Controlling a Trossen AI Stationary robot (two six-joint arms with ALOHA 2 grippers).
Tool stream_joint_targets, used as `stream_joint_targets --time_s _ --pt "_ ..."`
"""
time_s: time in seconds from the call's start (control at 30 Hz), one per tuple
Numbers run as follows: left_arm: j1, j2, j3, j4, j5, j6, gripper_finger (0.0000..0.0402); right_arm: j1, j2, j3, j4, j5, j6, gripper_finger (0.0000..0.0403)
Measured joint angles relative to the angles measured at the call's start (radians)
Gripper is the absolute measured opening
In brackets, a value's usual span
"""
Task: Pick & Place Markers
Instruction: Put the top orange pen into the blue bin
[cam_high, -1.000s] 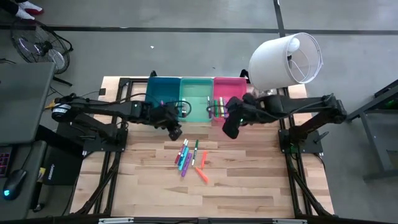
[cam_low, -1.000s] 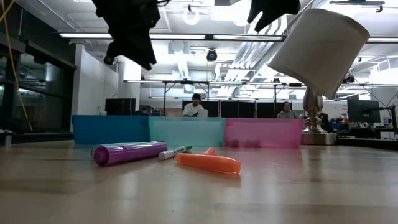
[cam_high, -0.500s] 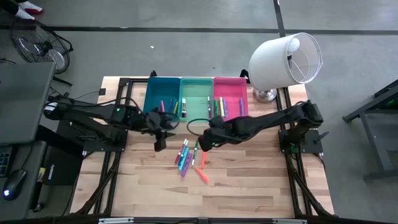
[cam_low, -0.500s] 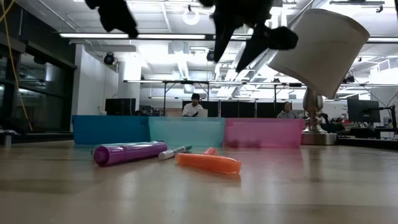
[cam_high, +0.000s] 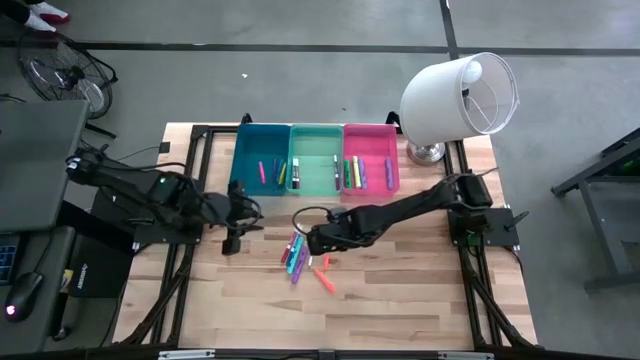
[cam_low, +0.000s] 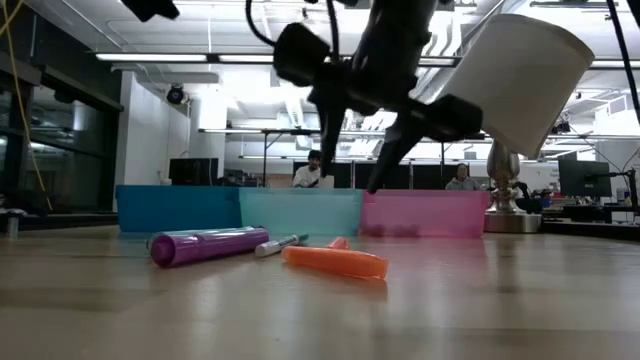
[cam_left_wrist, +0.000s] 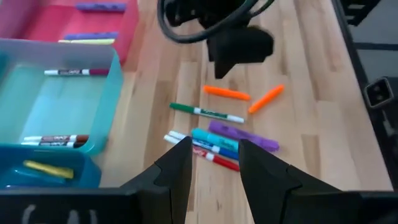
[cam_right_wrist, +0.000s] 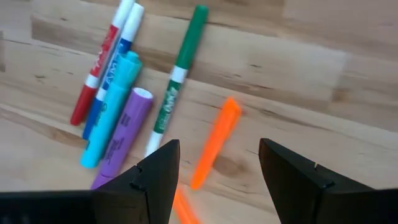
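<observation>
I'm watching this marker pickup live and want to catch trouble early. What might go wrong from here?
1. The open right gripper hangs over an orange marker lying close beside a green marker; closing could nudge or catch the green one too.
2. A second orange marker lies just beyond, so a finger might knock it away.
3. The left gripper waits over the table to the pile's left, near enough to crowd the right arm.

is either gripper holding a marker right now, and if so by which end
Nothing is held. The right gripper hangs open above the loose markers on the table; the left gripper is open and empty, off to the side.
</observation>
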Motion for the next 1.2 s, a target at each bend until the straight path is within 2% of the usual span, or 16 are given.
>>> stream_joint_targets --time_s 0.33,0.63,1.2 --pt "-0.054 0.0 0.0 -0.022 -0.001 -0.039 0.0127 0.012 0.082 0.0 0.09 -0.032 0.068 0.0208" --pt "-0.079 0.0 0.0 -0.039 0.002 -0.064 0.0127 0.027 0.13 0.0 0.093 -0.043 0.13 0.0208" --pt "-0.078 0.0 0.0 -0.043 0.001 -0.064 0.0127 0.016 0.142 0.004 0.037 -0.089 0.088 0.0206"
